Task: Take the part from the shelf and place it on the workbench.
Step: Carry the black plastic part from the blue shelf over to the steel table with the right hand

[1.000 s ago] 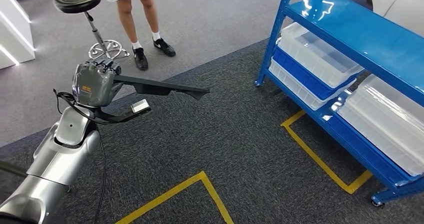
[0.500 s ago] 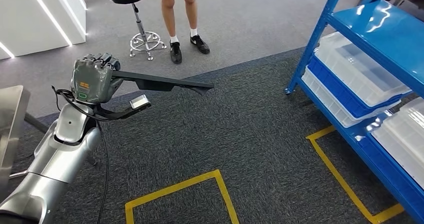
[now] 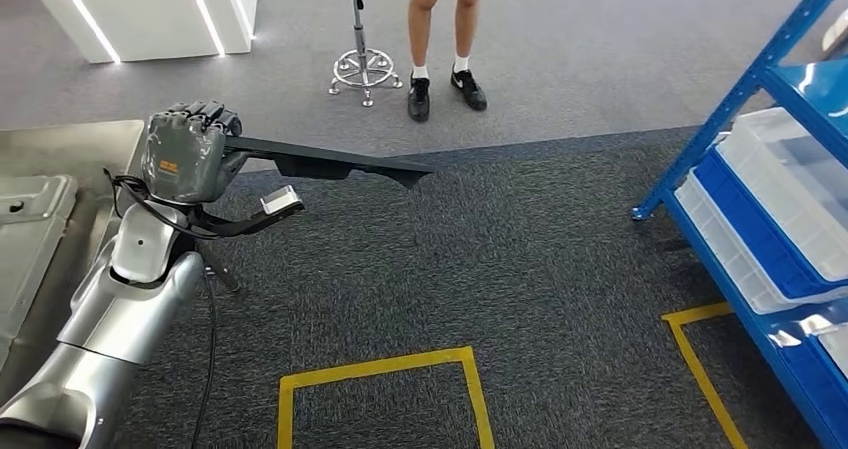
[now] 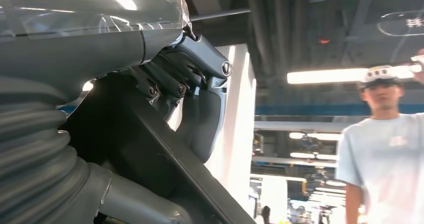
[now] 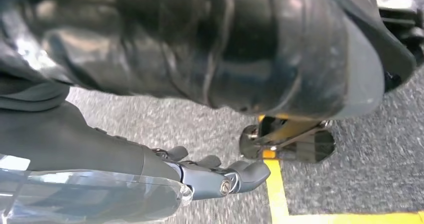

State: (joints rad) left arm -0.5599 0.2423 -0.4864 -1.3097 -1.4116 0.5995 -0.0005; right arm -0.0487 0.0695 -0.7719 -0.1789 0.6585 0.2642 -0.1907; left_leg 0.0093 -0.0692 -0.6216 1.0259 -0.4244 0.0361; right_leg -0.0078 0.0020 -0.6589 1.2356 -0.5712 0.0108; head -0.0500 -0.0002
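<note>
Risk: long black part [image 3: 320, 161] held by one end in my left fingers [image 3: 196, 121], could twist loose or clip worktop [image 3: 60, 149] edge at frame left. Right fingers [image 5: 215, 176] hang loosely curled, hold nothing.

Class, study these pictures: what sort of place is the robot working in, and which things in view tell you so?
Probably a factory-style workshop or robot test hall: a blue steel shelf holding clear plastic bins, yellow tape floor markings, and a metal workbench. The left hand holds a long black part.
</note>
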